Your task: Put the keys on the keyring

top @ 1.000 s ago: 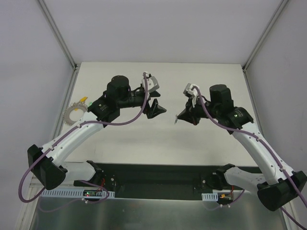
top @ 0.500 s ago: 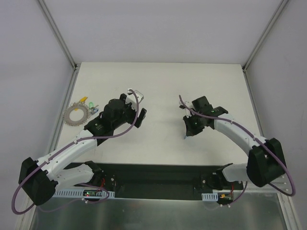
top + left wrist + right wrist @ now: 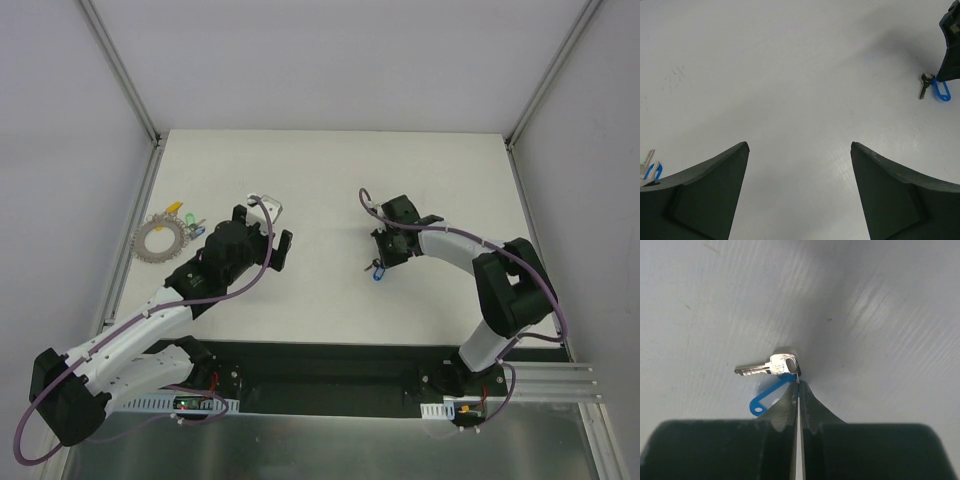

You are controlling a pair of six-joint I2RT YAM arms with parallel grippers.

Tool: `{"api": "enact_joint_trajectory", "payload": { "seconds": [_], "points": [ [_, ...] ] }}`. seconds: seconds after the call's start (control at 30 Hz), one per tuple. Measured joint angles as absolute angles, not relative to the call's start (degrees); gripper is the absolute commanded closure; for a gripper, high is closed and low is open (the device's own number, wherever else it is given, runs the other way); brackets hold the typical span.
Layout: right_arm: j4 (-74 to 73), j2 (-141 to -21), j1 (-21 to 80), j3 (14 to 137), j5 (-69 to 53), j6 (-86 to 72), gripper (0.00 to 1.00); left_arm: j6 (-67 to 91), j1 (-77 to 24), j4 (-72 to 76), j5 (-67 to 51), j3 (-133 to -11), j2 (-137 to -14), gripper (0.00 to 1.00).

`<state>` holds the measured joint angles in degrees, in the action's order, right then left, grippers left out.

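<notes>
Right wrist view gives you the nearest thing first. Your right gripper (image 3: 799, 386) has its fingers pressed fully together, and their tips meet where the blue-tagged key (image 3: 765, 368) joins its plastic tag. It reads as a pinch on that joint, though the contact itself is hidden from you. The key's metal shank runs out sideways, toward the left of that view, across the line of the fingers and not along it. The blue tag slants down beside the left finger. The key sits at or just above the table (image 3: 330, 170); you cannot tell which.

Further out, your left gripper (image 3: 799, 146) is spread wide with nothing between its fingers, facing across the table toward the right gripper. From above, the two sit near mid-table, well apart.

Farthest from the pinched key is the keyring (image 3: 142, 240), lying flat by the table's left edge. The other keys (image 3: 183, 218), with yellow and green heads, lie just beside its far-right rim. So the ring lies to the left of your key, beyond the left gripper, and your left arm is much the nearer to it. You will probably need that arm to lift or steady the ring before the right arm carries the key across.
</notes>
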<state>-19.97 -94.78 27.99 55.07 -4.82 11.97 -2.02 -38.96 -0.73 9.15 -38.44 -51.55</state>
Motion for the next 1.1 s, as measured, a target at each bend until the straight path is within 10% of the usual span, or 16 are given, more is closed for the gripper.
{"api": "enact_joint_trajectory", "payload": {
  "seconds": [0.47,0.97,1.1],
  "points": [
    [-8.0,-98.2,28.2,55.4,4.8,9.9,0.9,-1.8,-39.0,-0.7,10.9,-37.6,-52.8,0.17],
    [-7.2,-89.6,28.2,54.5,7.3,6.3,0.2,-1.7,-38.9,-0.8,11.9,-37.6,-52.4,0.12],
    [-7.4,-81.0,28.0,54.7,9.1,5.5,0.15,-1.4,-38.9,-0.8,14.1,-37.7,-51.1,0.05]
  ]
}}
